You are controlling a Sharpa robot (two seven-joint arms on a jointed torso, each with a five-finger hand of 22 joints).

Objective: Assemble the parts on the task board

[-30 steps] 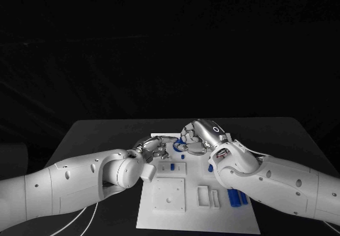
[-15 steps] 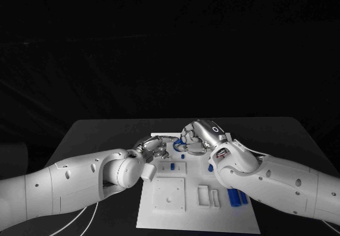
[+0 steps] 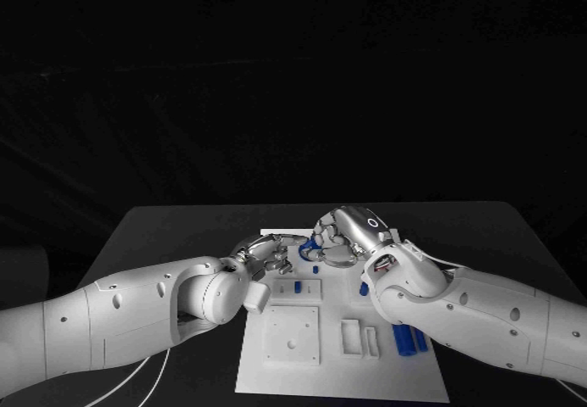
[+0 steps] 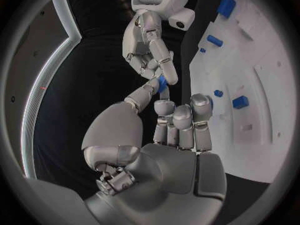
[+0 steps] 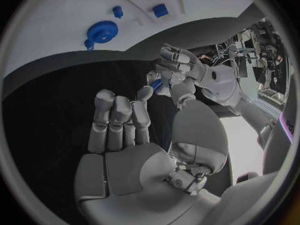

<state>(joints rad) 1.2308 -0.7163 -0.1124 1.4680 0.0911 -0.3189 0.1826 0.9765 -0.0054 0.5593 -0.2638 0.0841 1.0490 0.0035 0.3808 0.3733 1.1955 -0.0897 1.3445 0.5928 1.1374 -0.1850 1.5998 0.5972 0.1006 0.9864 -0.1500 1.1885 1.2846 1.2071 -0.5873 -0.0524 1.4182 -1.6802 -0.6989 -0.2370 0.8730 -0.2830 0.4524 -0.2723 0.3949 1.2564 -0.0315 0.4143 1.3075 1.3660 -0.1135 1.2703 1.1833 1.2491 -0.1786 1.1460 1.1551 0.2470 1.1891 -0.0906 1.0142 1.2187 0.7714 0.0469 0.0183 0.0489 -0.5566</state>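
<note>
Fingers [image 4: 164,80] of both hands on blue part [image 4: 162,83]

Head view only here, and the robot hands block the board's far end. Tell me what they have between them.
Observer: A small blue part, between the fingertips of the left robot hand and the right robot hand.
Operator: Say who holds it.
Observer: Each hand's fingertips meet it from opposite sides. Whose grip bears it, I cannot tell.
Operator: Report what my right robot hand hides on the board.
Observer: A blue gear lies on the board.
</note>
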